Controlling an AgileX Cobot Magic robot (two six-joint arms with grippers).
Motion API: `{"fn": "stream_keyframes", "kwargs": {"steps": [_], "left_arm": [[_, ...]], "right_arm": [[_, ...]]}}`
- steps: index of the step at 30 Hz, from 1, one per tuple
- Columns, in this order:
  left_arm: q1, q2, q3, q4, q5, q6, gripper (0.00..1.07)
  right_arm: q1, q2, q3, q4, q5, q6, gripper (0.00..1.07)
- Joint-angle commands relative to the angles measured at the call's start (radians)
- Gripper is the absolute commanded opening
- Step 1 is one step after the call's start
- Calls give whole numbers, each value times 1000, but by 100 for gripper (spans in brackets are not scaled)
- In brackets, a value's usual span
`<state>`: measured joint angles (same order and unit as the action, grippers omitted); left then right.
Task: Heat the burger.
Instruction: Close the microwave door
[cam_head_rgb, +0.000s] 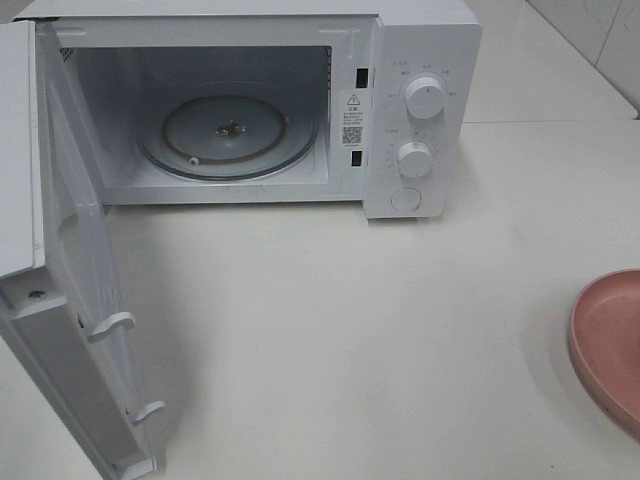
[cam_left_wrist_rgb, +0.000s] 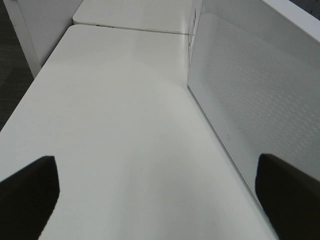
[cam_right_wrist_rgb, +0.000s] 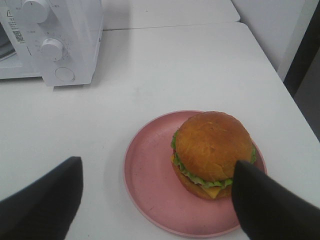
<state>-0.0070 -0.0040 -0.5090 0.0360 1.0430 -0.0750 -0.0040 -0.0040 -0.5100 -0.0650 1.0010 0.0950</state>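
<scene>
The white microwave (cam_head_rgb: 300, 100) stands on the white table (cam_head_rgb: 350, 320) with its door (cam_head_rgb: 70, 300) swung wide, and the glass turntable (cam_head_rgb: 228, 135) inside is bare. The burger (cam_right_wrist_rgb: 212, 152) sits on the pink plate (cam_right_wrist_rgb: 150, 190), well to the right of the microwave. The right gripper (cam_right_wrist_rgb: 157, 200) hovers over the plate, jaws spread, holding nothing. The left gripper (cam_left_wrist_rgb: 160, 200) has its jaws spread wide beside the microwave's open door, also empty
</scene>
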Motion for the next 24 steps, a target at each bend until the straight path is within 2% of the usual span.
{"fn": "stream_keyframes", "kwargs": {"steps": [1, 24], "left_arm": [[2, -18, 3, -3, -11, -4, 100], [2, -18, 3, -3, -11, -4, 100]], "right_arm": [[-3, -24, -1, -5, -5, -14, 76], [-3, -24, -1, -5, -5, -14, 76]]}}
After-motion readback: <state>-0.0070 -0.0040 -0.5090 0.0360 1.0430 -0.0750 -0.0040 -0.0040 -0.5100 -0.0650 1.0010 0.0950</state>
